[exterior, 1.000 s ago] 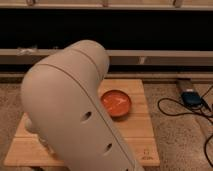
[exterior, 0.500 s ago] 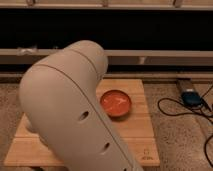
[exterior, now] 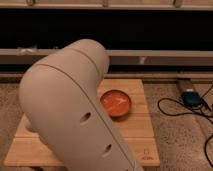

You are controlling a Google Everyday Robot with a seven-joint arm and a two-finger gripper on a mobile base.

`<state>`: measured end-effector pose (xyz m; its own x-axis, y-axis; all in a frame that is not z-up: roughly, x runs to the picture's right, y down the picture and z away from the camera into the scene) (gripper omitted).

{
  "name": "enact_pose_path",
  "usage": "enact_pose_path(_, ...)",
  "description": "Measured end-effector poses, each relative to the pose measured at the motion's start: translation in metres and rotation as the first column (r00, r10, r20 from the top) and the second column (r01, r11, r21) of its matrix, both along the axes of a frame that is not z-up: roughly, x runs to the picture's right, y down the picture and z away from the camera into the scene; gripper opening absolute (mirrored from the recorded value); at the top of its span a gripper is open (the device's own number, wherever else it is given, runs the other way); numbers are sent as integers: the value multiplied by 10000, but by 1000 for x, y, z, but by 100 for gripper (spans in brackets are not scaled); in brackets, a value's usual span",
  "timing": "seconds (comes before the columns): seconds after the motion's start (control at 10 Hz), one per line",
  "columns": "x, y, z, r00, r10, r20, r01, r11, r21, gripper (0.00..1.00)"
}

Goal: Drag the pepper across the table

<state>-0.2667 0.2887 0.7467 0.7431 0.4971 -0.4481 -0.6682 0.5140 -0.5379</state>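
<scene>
Across the foreground and left half of the camera view, the robot's bulky beige arm (exterior: 70, 110) fills the frame, its rounded casing running from the upper middle down to the bottom edge, with two small dark holes in its side. It covers much of the light wooden counter (exterior: 141, 137), whose planks show to the right of the arm and in a strip at lower left. On the counter's far right part sits a round orange plate (exterior: 116, 103), partly cut off by the arm on its left side, with a paler streak across its middle.

No part of the end effector shows, so where it sits and whether it is open or closed cannot be told. The pepper cannot be seen anywhere on the exposed wood.

Right of the counter, on the speckled floor (exterior: 180, 145), a dark cable (exterior: 170, 108) loops near a small blue-black device (exterior: 190, 97).
</scene>
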Motion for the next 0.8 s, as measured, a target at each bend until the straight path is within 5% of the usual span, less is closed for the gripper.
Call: enact_pose_path(0.8,-39,-13,0,9978,-195,639,165,9987,476,0)
